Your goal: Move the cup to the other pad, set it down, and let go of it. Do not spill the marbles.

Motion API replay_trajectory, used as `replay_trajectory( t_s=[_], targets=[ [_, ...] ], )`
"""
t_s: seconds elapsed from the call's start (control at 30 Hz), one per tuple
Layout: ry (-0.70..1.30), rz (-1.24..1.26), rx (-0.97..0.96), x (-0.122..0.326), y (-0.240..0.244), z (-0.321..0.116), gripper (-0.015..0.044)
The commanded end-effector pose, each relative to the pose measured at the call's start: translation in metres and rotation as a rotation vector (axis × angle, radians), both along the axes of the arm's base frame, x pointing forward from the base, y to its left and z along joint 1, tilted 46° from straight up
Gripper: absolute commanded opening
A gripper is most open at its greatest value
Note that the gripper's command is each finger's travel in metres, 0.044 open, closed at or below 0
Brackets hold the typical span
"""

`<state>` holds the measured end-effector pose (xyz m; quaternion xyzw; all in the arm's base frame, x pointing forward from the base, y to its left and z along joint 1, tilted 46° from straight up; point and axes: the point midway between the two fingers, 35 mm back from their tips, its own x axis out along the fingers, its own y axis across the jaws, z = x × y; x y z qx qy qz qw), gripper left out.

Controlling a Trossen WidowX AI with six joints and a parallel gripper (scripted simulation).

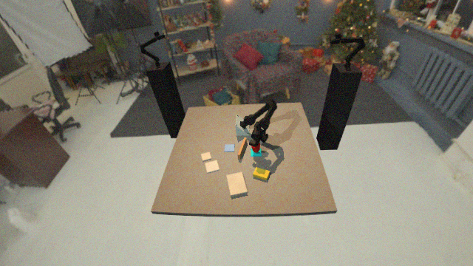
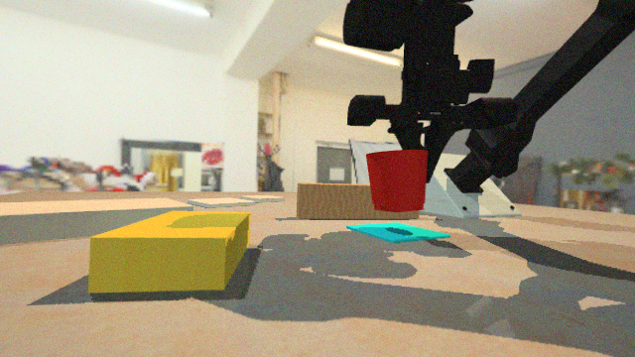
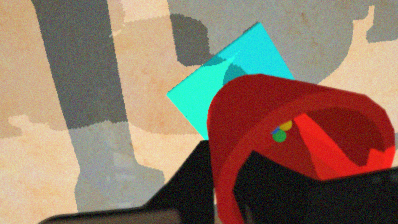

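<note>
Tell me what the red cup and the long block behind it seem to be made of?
The red cup looks like matte plastic: smooth, evenly coloured. The long block looks like unvarnished wood, judging by its fine grain.
</note>
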<state>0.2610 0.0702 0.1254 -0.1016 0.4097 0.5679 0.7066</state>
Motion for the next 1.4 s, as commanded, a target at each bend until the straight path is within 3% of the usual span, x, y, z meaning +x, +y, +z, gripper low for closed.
replay_trajectory(
  t_s=[0.0, 0.93, 1.1, 1.37],
  targets=[
    [0.004, -0.005, 0.004, 0.0, 0.004, -0.004, 0.0],
    [0.0, 0.001, 0.003, -0.001, 0.015, -0.013, 0.0],
    [0.0, 0.001, 0.003, -0.001, 0.015, -0.013, 0.0128],
    [0.0, 0.001, 0.002, -0.001, 0.014, -0.012, 0.0128]
  ],
)
